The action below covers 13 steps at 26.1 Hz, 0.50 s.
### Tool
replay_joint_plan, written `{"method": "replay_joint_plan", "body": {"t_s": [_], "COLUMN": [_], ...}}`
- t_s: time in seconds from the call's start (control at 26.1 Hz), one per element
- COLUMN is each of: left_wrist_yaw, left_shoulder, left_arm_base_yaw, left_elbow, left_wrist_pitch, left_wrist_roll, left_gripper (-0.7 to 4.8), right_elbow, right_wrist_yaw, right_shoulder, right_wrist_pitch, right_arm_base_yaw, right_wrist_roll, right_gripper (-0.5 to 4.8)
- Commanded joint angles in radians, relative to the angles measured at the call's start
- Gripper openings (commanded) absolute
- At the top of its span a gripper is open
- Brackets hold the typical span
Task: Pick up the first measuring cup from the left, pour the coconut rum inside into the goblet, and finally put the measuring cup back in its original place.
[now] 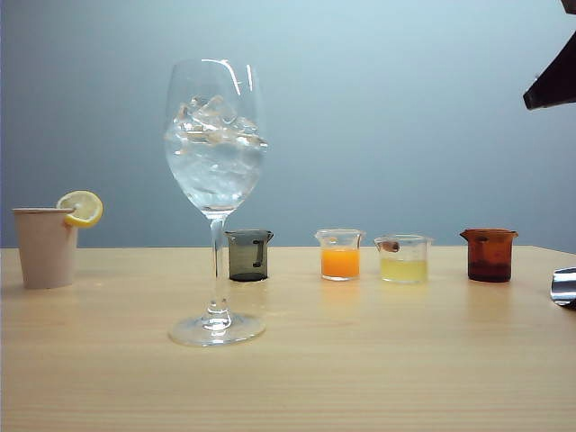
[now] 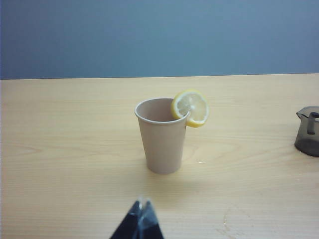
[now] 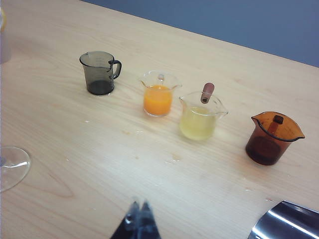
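Presently: smoky measuring cup (image 1: 248,255) on table (image 1: 360,360) behind goblet (image 1: 215,135); left hand (image 2: 140,219) facing paper cup (image 2: 163,137), right hand (image 3: 139,219) above table, both pressed together, empty.

You see goblet (image 3: 12,167) only as foot at right wrist frame edge; first measuring cup (image 2: 307,131) half cropped in left wrist view; shiny metal object (image 1: 564,286) cut off in exterior view.

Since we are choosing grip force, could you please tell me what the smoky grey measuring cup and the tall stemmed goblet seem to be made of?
The smoky grey measuring cup looks like translucent tinted plastic or glass; the table shows through its wall. The tall stemmed goblet looks like thin clear glass, with sharp glossy highlights on its bowl.
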Motion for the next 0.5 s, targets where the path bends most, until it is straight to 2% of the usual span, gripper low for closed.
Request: {"method": "replay_joint_plan", "body": {"t_s": [0.04,0.34,0.5], "left_wrist_yaw": [0.002,0.002,0.001], "left_shoulder": [0.001,0.001,0.001], "left_arm_base_yaw": [0.000,0.000,0.000], "left_elbow": [0.003,0.004,0.003], "left_wrist_pitch": [0.012,0.013,0.013], "left_wrist_roll": [0.007,0.007,0.007], "left_gripper": [0.04,0.04,0.04], "right_elbow": [0.004,0.004,-0.016], "right_wrist_yaw": [-0.001,-0.001,0.102], "right_shoulder": [0.000,0.000,-0.015], "right_wrist_pitch": [0.011,0.012,0.025], "right_arm_base_yaw": [0.000,0.000,-0.002], "right_wrist_roll": [0.005,0.004,0.003], "right_gripper": [0.00,0.00,0.00]}}
